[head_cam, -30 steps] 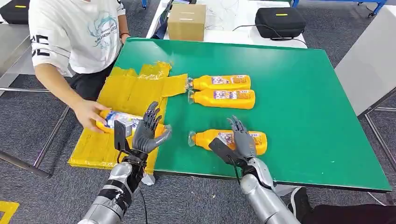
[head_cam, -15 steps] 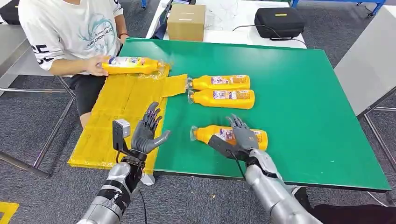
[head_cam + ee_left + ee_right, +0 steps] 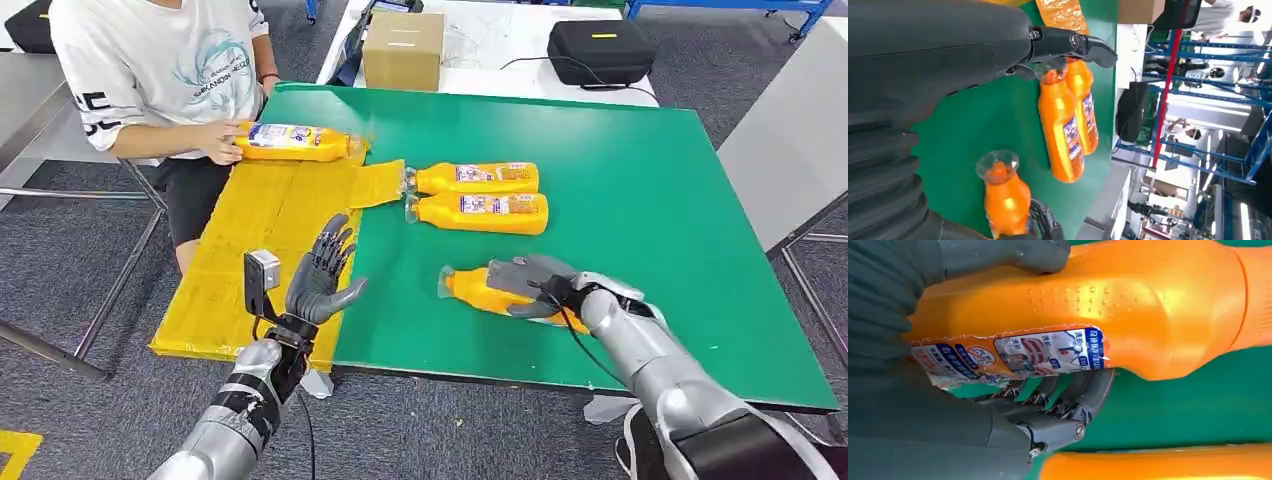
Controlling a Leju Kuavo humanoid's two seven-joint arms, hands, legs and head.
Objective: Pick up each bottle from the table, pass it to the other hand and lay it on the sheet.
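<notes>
**Right hand now wrapped on nearest bottle**

Since 0.5 s ago the right hand (image 3: 535,285) has turned sideways and wrapped round the near orange bottle (image 3: 478,290), which has swung so its neck points slightly more away from the robot; it looks slightly raised off the green counter (image 3: 650,200), but can't tell for sure. Right wrist view: thumb over the top of the bottle body, dark fingers (image 3: 1068,402) curled under the torn label, so it's clamped on the bottle. Left hand (image 3: 322,280) is much as before: held up over the counter's left edge, fingers apart, nothing in it.

Two more orange bottles (image 3: 477,178) (image 3: 482,213) lie side by side mid-counter, touching, necks toward the yellow sheet (image 3: 260,230). Sheet drapes over the counter's left edge. Person in white T-shirt (image 3: 160,70) sits at far left, one hand on a 4th bottle (image 3: 295,142), which lies at the sheet's far end.

Behind the counter: cardboard box (image 3: 402,50), black case (image 3: 600,48).
</notes>
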